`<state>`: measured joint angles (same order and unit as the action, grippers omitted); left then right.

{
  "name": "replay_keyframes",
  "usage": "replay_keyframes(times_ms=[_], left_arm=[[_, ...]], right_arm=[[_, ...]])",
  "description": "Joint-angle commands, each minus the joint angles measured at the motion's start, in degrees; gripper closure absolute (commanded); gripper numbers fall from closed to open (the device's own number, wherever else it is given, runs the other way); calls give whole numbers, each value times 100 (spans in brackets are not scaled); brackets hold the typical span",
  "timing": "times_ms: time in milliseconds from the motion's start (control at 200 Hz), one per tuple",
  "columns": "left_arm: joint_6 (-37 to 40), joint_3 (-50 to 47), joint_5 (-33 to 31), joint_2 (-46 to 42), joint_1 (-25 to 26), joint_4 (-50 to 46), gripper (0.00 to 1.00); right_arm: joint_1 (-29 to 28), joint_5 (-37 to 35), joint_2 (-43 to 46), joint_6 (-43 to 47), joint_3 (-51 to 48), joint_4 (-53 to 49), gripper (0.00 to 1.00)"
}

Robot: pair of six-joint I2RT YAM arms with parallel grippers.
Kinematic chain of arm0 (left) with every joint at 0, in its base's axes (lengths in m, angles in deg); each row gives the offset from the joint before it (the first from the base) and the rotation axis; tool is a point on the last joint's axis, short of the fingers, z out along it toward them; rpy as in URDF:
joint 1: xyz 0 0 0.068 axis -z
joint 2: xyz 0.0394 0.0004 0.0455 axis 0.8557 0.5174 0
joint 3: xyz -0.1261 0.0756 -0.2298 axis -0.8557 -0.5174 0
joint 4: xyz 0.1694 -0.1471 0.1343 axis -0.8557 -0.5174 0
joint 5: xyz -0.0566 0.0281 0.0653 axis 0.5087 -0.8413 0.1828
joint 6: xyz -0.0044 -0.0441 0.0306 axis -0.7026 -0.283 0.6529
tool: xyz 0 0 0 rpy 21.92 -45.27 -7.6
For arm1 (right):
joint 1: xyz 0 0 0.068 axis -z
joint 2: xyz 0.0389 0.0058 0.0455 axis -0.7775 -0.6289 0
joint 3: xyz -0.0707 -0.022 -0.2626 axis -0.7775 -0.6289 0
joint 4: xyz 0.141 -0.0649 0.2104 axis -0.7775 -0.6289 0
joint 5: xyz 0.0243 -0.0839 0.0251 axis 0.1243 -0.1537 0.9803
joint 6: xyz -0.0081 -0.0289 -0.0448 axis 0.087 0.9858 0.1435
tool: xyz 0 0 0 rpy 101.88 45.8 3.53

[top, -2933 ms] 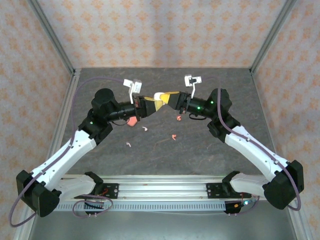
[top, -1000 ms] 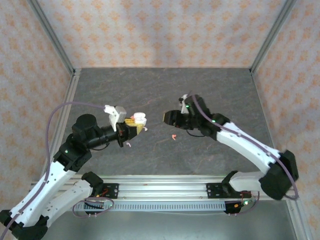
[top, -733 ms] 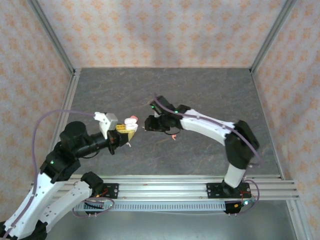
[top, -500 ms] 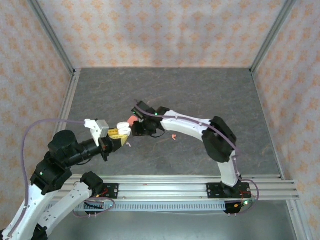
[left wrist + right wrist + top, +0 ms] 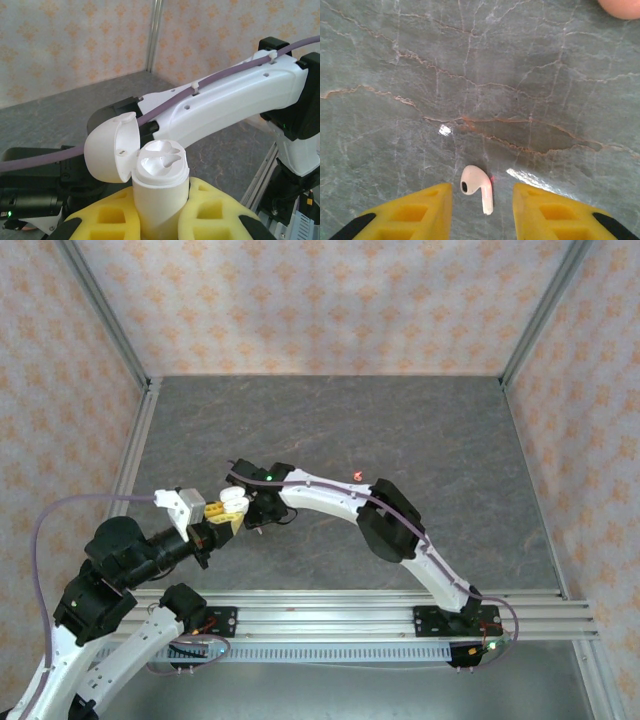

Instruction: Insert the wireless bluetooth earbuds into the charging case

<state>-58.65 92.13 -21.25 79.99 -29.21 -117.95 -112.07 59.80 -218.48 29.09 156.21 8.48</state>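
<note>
The worktop (image 5: 420,420) is a dark grey slab with a marbled pattern, crossed by pale veins and a few rust-coloured cracks. In the top view it takes up the middle of the frame, running from the far patterned wall down to the metal rail at the lower edge.

In the right wrist view a white earbud (image 5: 476,187) lies on its side at the lower centre of the frame, with its stem pointing down and to the right and bare worktop (image 5: 470,75) on every side. A rounded coral-pink object (image 5: 620,7) sits in the upper right corner, cut off by the edge.

In the top view a tiny coral-pink earbud (image 5: 357,476) lies just right of centre, too small to show its shape.
</note>
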Motion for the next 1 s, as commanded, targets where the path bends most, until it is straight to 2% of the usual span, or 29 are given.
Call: replay_keyframes(times_ms=[0,575,996], left_arm=[[106,-43,-189,-112,15,-64,100],[152,-155,-323,-188,18,-185,100],[95,-323,-174,-228,12,3,100]], right_arm=[[-53,-287,-216,230,364,-545,62],[-242,-314,-698,319,997,-935,60],[-242,-495,-830,295,1076,-978,65]])
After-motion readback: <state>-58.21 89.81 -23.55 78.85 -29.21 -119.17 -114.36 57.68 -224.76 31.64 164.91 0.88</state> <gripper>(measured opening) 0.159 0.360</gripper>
